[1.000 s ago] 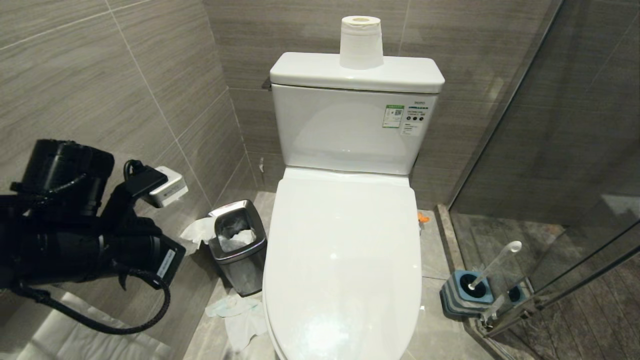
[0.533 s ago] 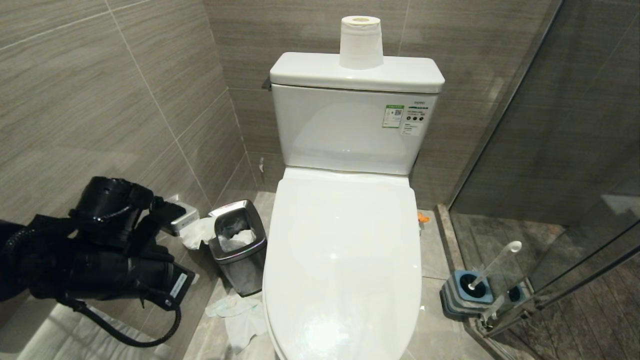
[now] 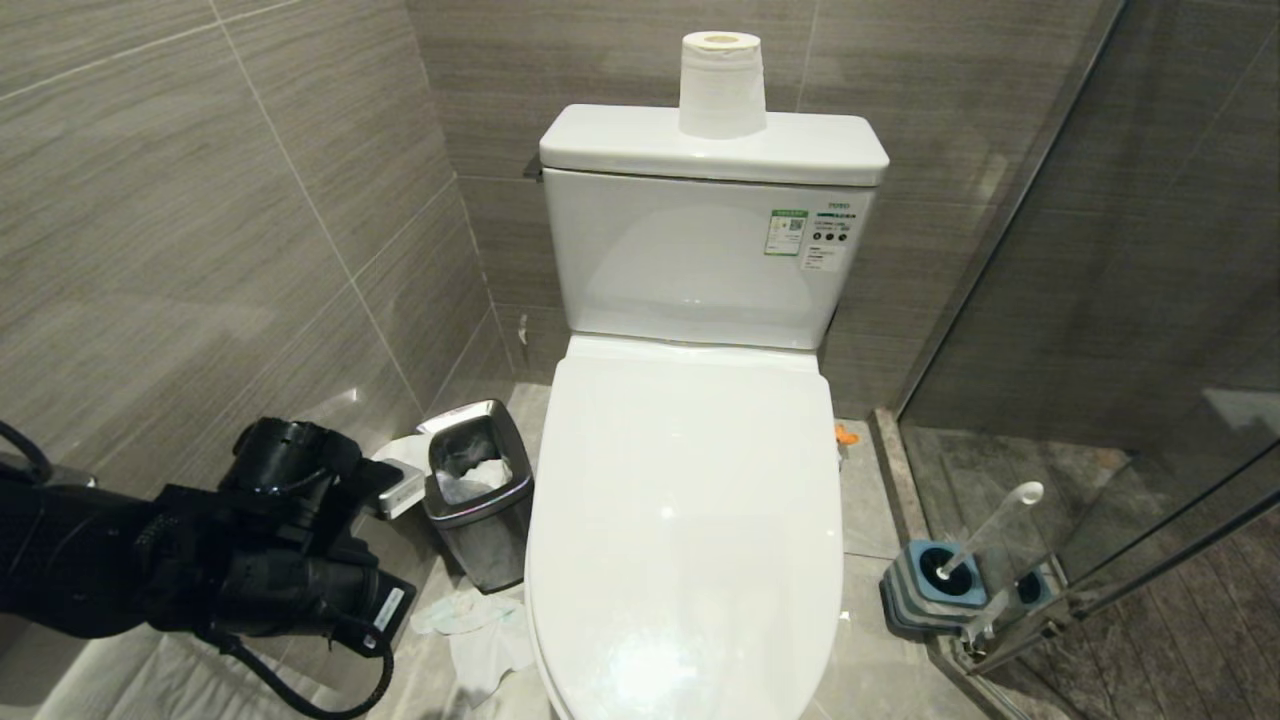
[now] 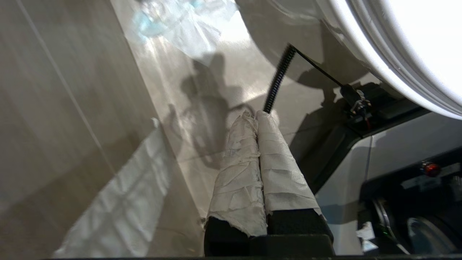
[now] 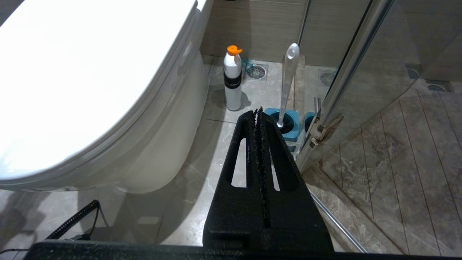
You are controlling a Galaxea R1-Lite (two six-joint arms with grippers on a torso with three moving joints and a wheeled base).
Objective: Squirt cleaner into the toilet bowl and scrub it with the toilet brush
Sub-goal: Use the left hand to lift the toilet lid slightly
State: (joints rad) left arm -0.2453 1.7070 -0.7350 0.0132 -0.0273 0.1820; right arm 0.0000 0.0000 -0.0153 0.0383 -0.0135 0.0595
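One toilet bowl [image 3: 690, 520], lid down. One toilet brush [image 3: 985, 530], one square blue-topped holder [image 3: 925, 590]. One roll of paper [image 3: 722, 85] on the tank. Two stickers on the tank front: one green-white [image 3: 787, 232], one white [image 3: 828, 238]. One steel waste bin [image 3: 478, 500]. One white bottle [image 5: 232, 79] with an orange cap. One floor drain [image 5: 256, 72] beside it. Two grippers: left gripper [image 4: 254, 119], right gripper [image 5: 257, 113]. Loose tissue scattered on the floor [image 3: 480, 630] at near left, count unclear.
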